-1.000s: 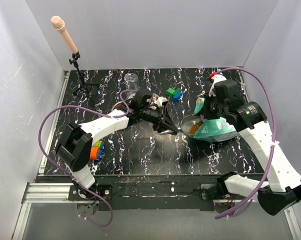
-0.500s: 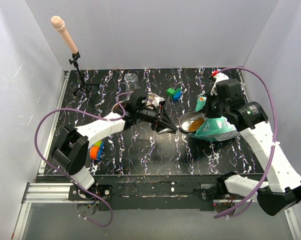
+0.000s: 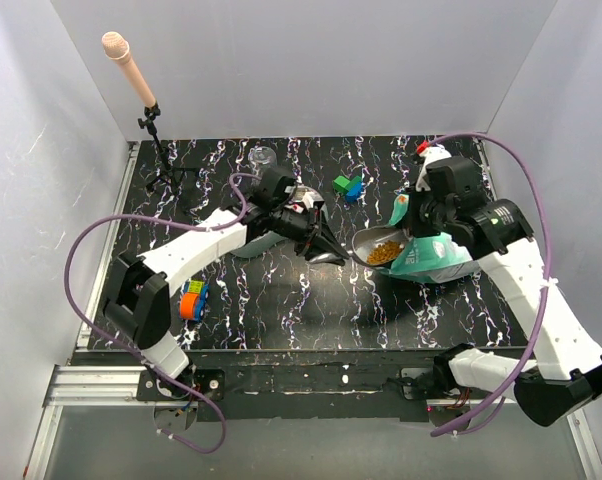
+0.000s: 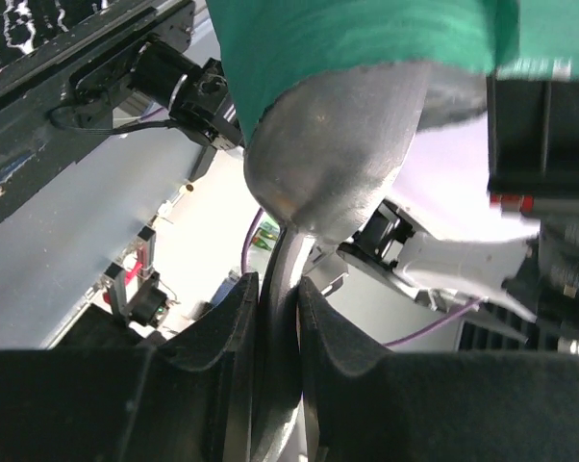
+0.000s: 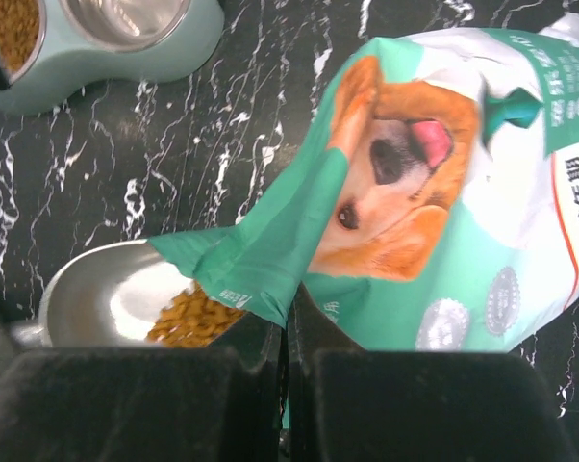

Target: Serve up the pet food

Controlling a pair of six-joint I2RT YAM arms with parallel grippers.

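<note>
Mid-serving on the black marbled table [image 3: 281, 300]: the left gripper [image 4: 278, 318] pinches the thin handle of the metal scoop [image 3: 373, 246], its two fingers [image 4: 234, 332] closed tight against the shank. The scoop's bowl sits at the mouth of the bag [image 5: 434, 241], which lies on its side at the right of the table. The right gripper [image 5: 286, 337] has its fingers pressed together on the bag's green lip, holding the opening up over the scoop. The pet food [image 5: 187, 320], a small heap of orange-brown kibble, lies in the right-hand part of the scoop just under that lip, and more of it shows at the bag's mouth. Left of centre, partly under the left arm, stands a pale teal feeder [image 5: 116, 63] with two steel bowls. The wrist view shows kibble in one bowl [image 5: 11, 29] and bare metal in the other [image 5: 126, 14]. By this evidence the filling step looks about done for this load and one bowl appears already served. What seems to remain is drawing the loaded scoop clear of the bag, carrying it level leftward to the feeder and tipping it in, most likely into the bare bowl. How much food the bag holds cannot be told. Green and blue blocks [image 3: 348, 186] lie far of the scoop, apart from the work.
</note>
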